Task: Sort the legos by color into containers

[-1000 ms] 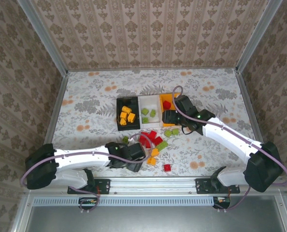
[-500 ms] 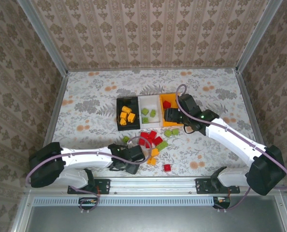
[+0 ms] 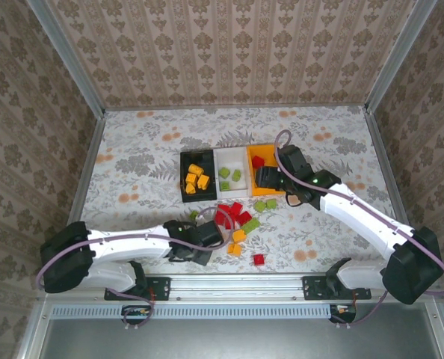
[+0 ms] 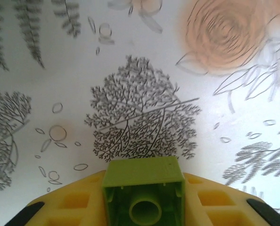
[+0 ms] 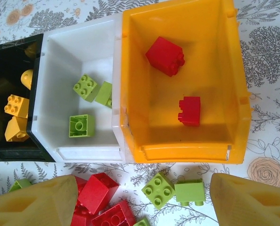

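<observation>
Green plastic is sitting between the yellow fingers (image 4: 69, 207) of the left hand (image 4: 144, 207), which is pinching one light green brick (image 4: 144, 188) from both sides. The brick's hollow underside is facing the wrist camera, with the patterned surface (image 4: 130, 70) showing beyond it. The brick looks square, so no long axis is mattering here.

From above, this hand is working at the near edge, left of the loose bricks (image 3: 233, 217). The white bin (image 5: 60, 61), already collecting green pieces, is lying far from it and a little to the right, between the black bin (image 5: 8, 70) on the left and the orange bin (image 5: 149, 113) on the right. The carry is likely turning on that far-right diagonal over the loose pile.

The right hand (image 5: 142, 195) is hovering with fingers spread wide and nothing held, just near of the bins' near rims, so it is the closer arm and may be crowding the drop.
</observation>
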